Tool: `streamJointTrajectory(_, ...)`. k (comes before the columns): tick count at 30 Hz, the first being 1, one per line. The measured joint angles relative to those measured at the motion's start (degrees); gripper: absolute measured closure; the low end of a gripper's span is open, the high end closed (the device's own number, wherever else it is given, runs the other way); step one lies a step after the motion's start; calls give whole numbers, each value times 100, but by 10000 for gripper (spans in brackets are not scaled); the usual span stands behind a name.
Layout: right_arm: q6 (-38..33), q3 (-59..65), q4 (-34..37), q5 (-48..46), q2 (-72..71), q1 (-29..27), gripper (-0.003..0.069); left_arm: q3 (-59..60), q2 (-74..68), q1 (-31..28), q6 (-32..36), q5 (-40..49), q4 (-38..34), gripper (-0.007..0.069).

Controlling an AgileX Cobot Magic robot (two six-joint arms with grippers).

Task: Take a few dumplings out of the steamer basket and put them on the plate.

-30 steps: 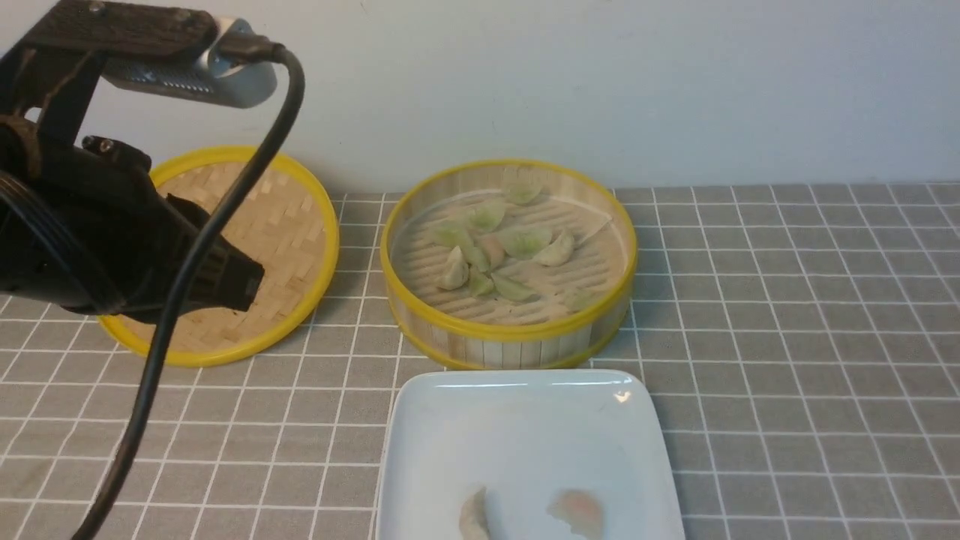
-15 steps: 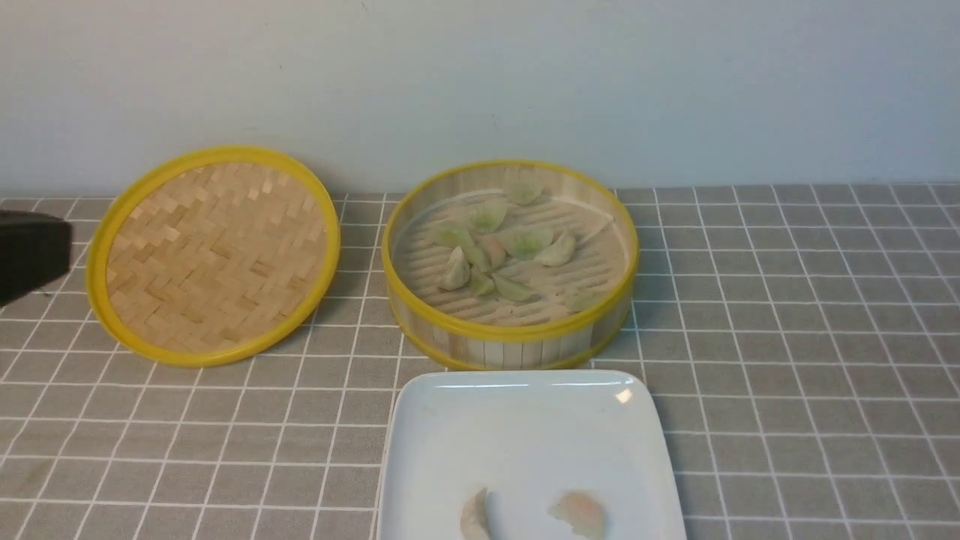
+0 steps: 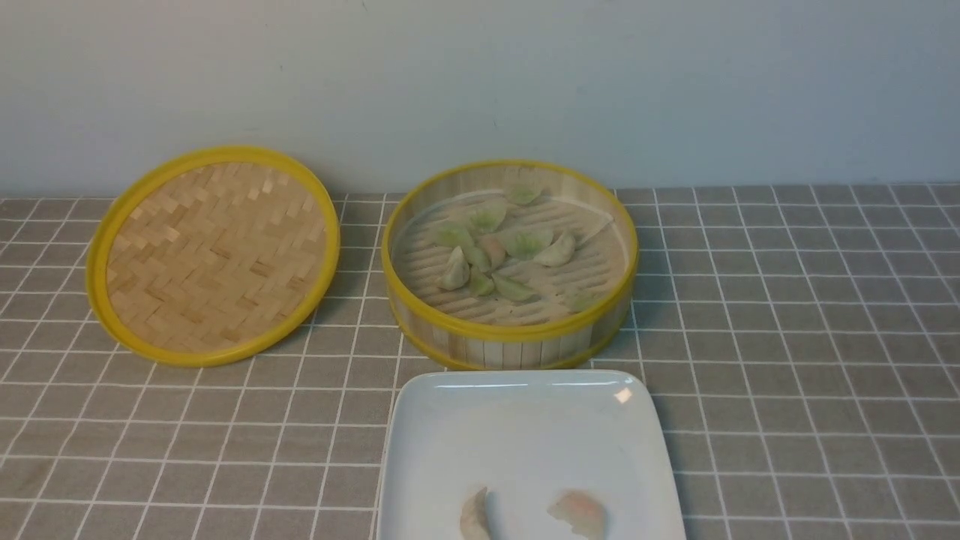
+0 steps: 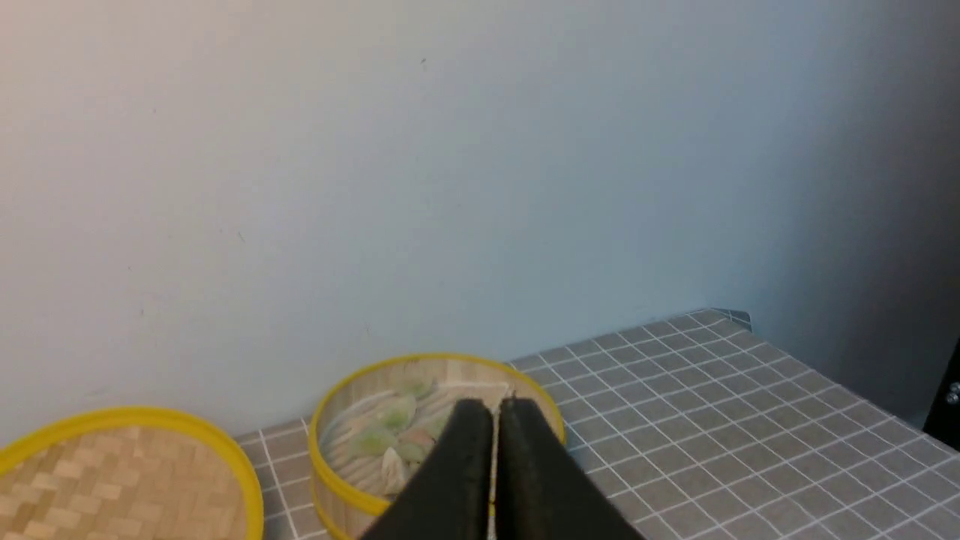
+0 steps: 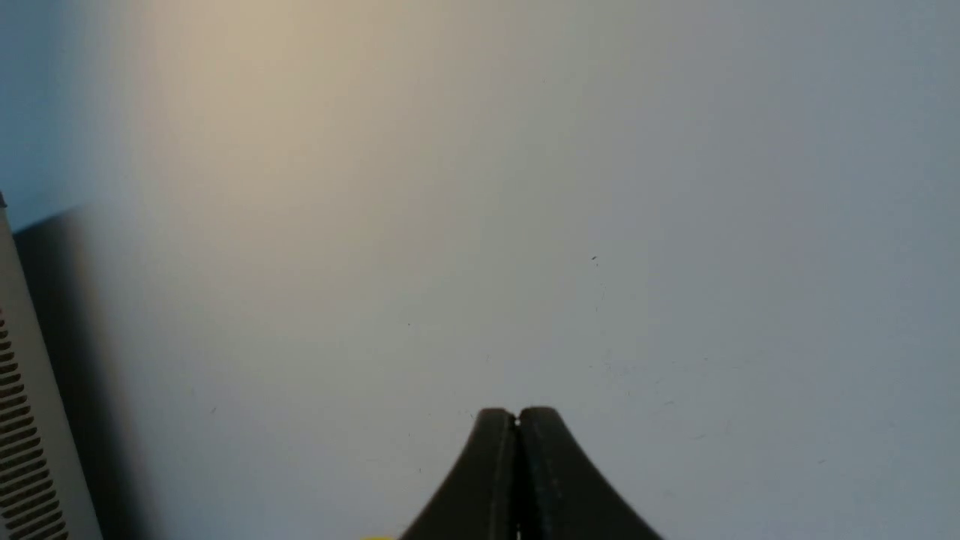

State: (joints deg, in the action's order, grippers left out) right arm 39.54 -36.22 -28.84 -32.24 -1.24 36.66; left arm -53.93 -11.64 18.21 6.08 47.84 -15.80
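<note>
A woven yellow-rimmed lid (image 3: 214,255) sits on the grey gridded tablecloth (image 3: 787,337) near a pale wall (image 3: 480,75).

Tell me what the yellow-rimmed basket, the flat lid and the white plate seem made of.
Round slat-walled steamer basket: matte pale bamboo strips; smooth yellow rims, possibly plastic. Flat round lid: woven bamboo, herringbone pattern showing, same yellow rim. Square white plate: glossy, probably glazed ceramic, given its sharp highlights; melamine possible.
</note>
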Motion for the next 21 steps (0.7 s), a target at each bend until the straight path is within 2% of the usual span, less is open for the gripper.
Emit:
streamJointTrajectory(6,0,0,0,-4,0,0,672,7,29,0,296,-6,329,629)
streamJointTrajectory(11,0,0,0,-4,0,0,672,478,69,-52,128,-415,813,629)
streamJointTrajectory(15,0,0,0,-4,0,0,672,1355,378,-593,-129,-1032,982,629)
streamJointTrajectory(21,0,0,0,-4,0,0,672,3296,1087,-1463,167,-2201,1058,629)
